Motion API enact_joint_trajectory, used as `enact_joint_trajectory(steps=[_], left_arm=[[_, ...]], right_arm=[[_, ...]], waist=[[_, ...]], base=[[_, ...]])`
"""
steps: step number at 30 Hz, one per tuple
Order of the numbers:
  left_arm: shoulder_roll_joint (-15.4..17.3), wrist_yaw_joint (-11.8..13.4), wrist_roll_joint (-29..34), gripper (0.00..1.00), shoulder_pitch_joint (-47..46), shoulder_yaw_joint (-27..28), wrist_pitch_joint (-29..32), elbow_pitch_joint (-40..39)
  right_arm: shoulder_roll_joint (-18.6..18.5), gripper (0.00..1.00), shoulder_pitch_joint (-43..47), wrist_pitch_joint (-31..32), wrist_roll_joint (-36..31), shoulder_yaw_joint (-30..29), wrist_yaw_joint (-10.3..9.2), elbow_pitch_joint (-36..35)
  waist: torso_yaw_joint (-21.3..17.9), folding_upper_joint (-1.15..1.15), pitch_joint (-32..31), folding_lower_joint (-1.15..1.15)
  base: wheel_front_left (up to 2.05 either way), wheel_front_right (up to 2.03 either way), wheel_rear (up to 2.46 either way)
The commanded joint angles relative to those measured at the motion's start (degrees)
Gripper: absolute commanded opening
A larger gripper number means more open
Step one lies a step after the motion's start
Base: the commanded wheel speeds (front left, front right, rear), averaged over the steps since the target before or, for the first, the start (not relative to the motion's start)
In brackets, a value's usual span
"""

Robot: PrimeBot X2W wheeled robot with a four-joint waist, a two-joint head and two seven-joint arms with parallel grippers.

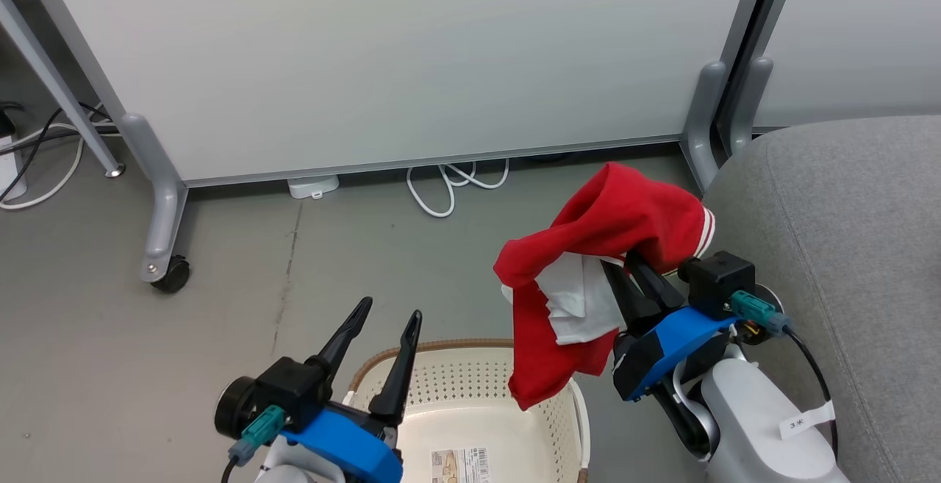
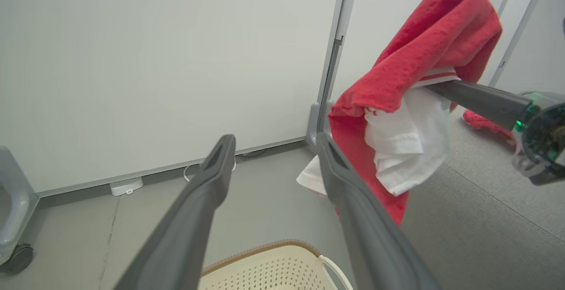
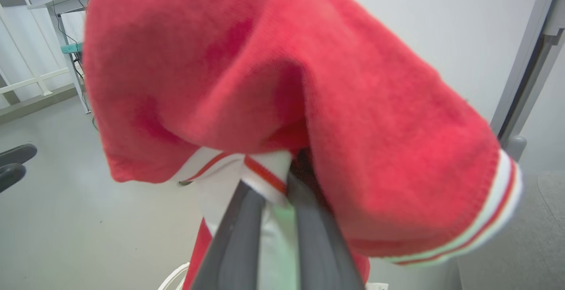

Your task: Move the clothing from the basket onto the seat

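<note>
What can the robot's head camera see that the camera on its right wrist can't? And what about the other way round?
Head camera: the cream basket with its little holes down below, and a black wheel on the floor under the wall.

Right wrist camera: a white railing far across the room.

Both: the red clothing with white bits, pinched in the shut right claw, and the pale wall panel behind it. The wrist camera sees the cloth super close, so it looks huge.

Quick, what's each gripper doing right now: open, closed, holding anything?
Left gripper: open, holding nothing.
Right gripper: closed on the red garment.
</note>
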Motion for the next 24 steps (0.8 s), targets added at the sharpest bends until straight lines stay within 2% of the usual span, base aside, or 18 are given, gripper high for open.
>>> enact_joint_trajectory(steps=[1,16,24], left_arm=[[0.1,-0.1,0.4,1.0,0.8,0.8,-0.1,-0.5],[-0.6,-0.1,1.9,1.0,2.1,1.9,-0.1,-1.3],[-0.5,-0.1,2.2,1.0,2.7,2.8,-0.1,-1.7]], right_arm=[[-0.2,0.0,0.8,-0.3,-0.5,-0.2,0.03,-0.4],[0.0,0.0,2.0,-0.3,-0.8,-1.7,0.03,-1.2],[-0.1,0.0,1.9,-0.3,-1.3,-2.1,0.03,-1.5]], waist=[[-0.1,0.0,0.0,0.0],[-1.4,0.0,-0.5,0.0],[-4.6,0.0,-0.2,0.0]], base=[[0.0,0.0,0.0],[0.0,0.0,0.0],[0.0,0.0,0.0]])
